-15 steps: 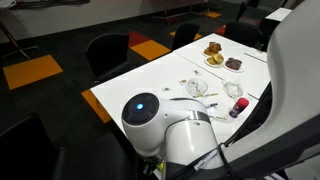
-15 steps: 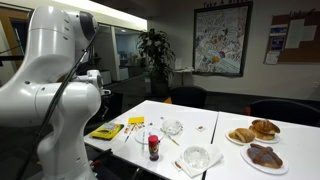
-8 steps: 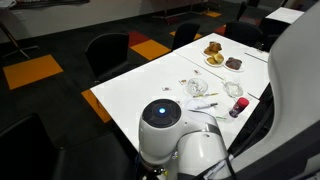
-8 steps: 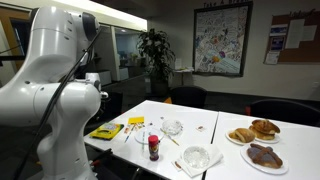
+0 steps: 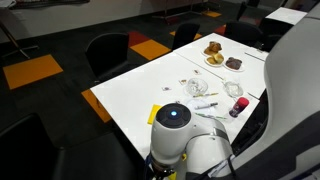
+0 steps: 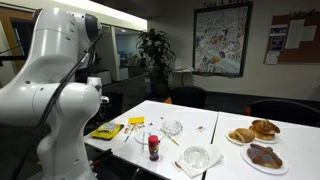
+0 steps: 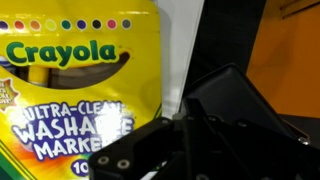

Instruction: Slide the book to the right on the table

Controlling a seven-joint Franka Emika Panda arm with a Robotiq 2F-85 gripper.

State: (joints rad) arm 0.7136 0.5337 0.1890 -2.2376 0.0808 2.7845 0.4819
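The flat yellow Crayola washable markers box (image 7: 70,90) is the book-like thing. It lies at the near end of the white table (image 5: 150,80) and fills the left of the wrist view. It also shows in both exterior views (image 6: 105,131) (image 5: 155,113). My gripper (image 7: 185,128) is at the bottom of the wrist view, close above the table edge, just right of the box. Its black fingers (image 7: 150,150) look pressed together with nothing between them. In the exterior views the arm's white body (image 5: 190,140) hides most of the gripper.
On the table are a dark red-capped bottle (image 6: 153,148), glass bowls (image 6: 196,158), pens, and plates of pastries (image 6: 255,130) at the far end. Black chairs (image 5: 108,52) stand around the table. The floor carpet has orange patches (image 5: 30,70).
The arm's joint with the blue light has swung rightward and lower in an exterior view, uncovering a separate yellow card. The box has not moved.
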